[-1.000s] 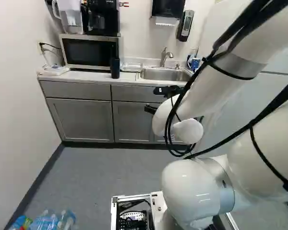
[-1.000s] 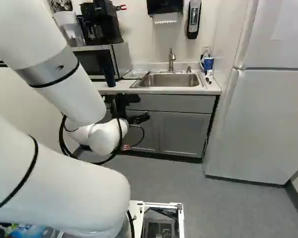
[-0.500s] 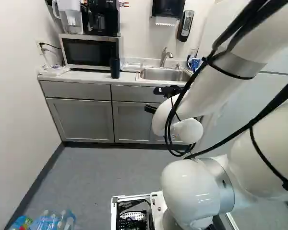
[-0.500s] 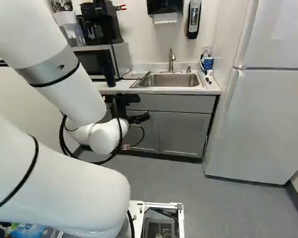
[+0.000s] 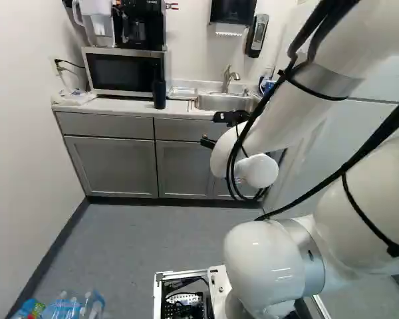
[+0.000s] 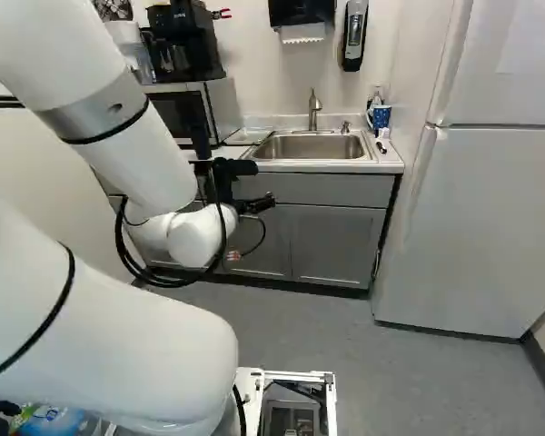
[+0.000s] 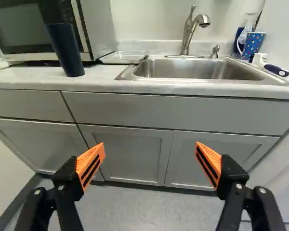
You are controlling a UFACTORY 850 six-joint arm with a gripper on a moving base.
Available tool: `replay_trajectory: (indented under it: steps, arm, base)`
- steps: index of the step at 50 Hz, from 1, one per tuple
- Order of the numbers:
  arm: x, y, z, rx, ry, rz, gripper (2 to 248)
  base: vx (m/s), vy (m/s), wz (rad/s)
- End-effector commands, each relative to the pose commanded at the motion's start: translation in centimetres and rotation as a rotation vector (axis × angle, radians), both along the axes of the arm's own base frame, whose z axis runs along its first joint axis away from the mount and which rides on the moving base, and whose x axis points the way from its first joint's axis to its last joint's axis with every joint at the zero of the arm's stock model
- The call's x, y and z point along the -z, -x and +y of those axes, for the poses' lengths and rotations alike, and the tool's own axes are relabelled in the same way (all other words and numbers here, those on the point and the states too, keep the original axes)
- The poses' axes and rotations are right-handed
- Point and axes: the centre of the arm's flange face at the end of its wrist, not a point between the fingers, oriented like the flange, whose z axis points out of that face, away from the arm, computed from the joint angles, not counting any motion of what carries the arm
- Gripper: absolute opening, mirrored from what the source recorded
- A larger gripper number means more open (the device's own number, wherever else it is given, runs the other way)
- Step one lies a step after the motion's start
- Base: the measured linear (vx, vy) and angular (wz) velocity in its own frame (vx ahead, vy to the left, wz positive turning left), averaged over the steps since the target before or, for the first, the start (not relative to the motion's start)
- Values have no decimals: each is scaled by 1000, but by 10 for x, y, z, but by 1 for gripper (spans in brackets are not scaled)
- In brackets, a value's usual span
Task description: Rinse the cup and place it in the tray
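Note:
In front of the cabinets, below the counter's edge, is my gripper (image 6: 254, 203), small and partly hidden by the wrist. The wrist view shows the gripper (image 7: 150, 154) wide open, nothing between its orange pads. A blue patterned cup (image 7: 253, 45) with a handle stands on the counter past the sink's (image 7: 269, 81) far right corner. A tall dark tumbler (image 7: 66, 50) stands upright in front of the microwave. Between tumbler and sink lies a shallow clear tray (image 7: 123, 57); its contents are too unclear to tell. The gripper touches none of these.
The tap (image 7: 187, 31) rises behind the basin, and a brush (image 7: 277, 70) lies near the cup. The microwave (image 5: 123, 72) fills the counter's left part. A tall white refrigerator (image 6: 472, 227) stands right of the counter. Plastic bottles (image 5: 66, 307) are low beside the base.
The arm's forearm and wrist have shifted slightly, with the gripper rising a little toward the counter. The base, cup, tumbler and tray have stayed where they were.

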Motion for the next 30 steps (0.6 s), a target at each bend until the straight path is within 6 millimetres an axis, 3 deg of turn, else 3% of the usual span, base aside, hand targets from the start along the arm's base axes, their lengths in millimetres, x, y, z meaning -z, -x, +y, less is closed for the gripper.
replay_trajectory:
  steps: [30]
  arm:
    - [-31,-38,-1,1,1,-62,247]
  base:
    - [0,0,0]
